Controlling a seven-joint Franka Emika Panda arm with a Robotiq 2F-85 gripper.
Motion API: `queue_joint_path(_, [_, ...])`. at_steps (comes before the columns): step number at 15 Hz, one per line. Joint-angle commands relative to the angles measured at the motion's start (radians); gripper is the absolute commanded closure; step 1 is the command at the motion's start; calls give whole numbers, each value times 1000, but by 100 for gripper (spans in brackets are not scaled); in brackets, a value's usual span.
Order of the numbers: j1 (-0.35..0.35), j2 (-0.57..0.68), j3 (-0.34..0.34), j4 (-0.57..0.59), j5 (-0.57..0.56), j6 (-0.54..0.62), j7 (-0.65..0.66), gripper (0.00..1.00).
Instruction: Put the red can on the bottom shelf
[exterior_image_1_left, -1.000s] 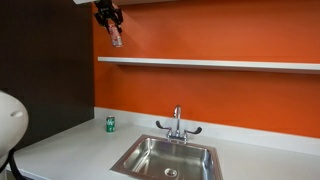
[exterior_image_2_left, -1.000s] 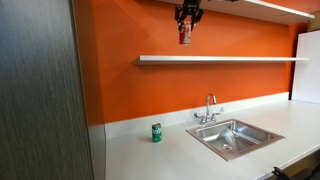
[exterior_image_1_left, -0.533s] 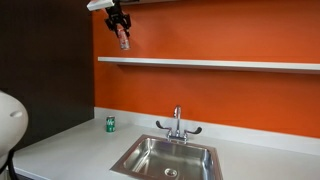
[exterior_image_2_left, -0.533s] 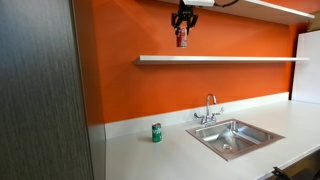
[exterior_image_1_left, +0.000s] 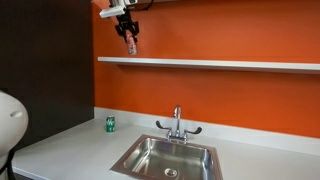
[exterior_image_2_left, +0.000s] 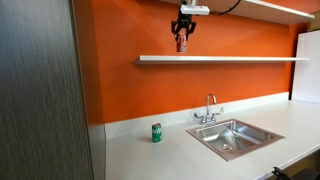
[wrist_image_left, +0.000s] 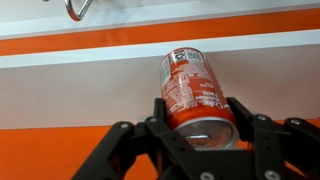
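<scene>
My gripper (exterior_image_1_left: 130, 36) is shut on the red can (exterior_image_1_left: 131, 44) and holds it in the air just above the bottom shelf (exterior_image_1_left: 220, 64), near its end. In an exterior view the gripper (exterior_image_2_left: 182, 30) holds the can (exterior_image_2_left: 182, 42) close above the shelf (exterior_image_2_left: 230, 59). In the wrist view the jaws (wrist_image_left: 196, 118) clamp the can (wrist_image_left: 190, 85) by its silvery top end, with the pale shelf band (wrist_image_left: 70, 85) behind it.
A green can (exterior_image_1_left: 110, 124) stands on the white counter (exterior_image_1_left: 70, 150) against the orange wall; it also shows in an exterior view (exterior_image_2_left: 156, 132). A steel sink (exterior_image_1_left: 167, 157) with a faucet (exterior_image_1_left: 178, 122) lies in the counter. A higher shelf edge (exterior_image_2_left: 275, 6) runs overhead.
The gripper with the red can has moved toward the wall and slightly down, closer to the shelf. The green can has not moved.
</scene>
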Motion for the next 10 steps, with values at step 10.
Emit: queue_joint_path(10, [31,155,-35,215,-5,-93,19,61])
